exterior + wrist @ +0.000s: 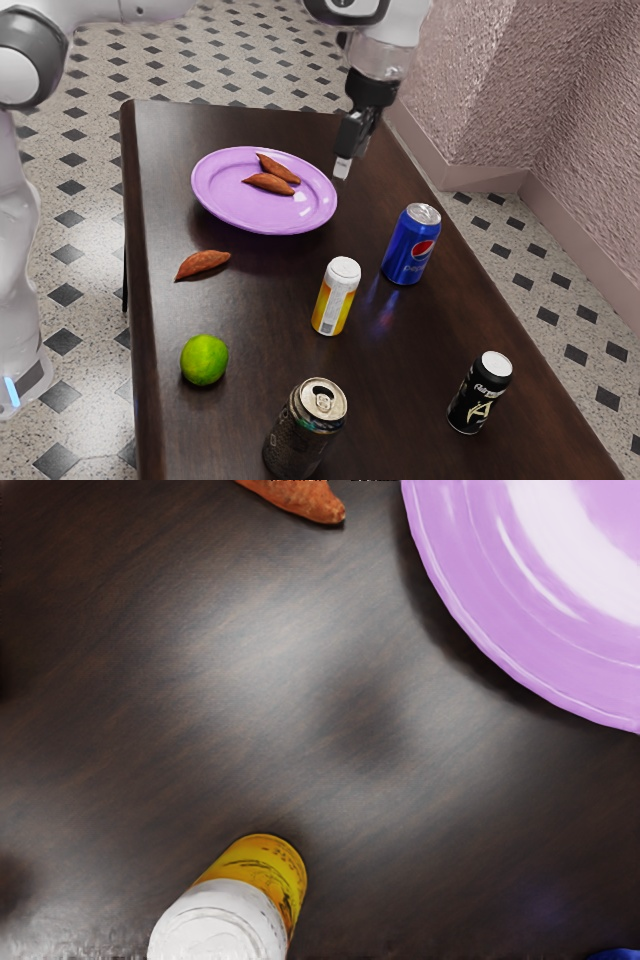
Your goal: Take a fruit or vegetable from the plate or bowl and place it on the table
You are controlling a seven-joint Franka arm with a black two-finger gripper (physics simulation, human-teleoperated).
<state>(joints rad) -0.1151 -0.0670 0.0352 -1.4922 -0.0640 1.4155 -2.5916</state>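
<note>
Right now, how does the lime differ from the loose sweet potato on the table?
Color: the lime is bright green; the sweet potato is reddish-brown.
Shape: the lime is round; the sweet potato is long, with tapered ends.
Place: the sweet potato lies closer to the purple plate, the lime closer to the dark can.
Shared: both rest directly on the table, off the plate.

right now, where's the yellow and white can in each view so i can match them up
Exterior view: the can stands near the picture's middle, beside the blue can.
Wrist view: it stands across bare table from the loose sweet potato.
Shared landmark: the purple plate.
</note>
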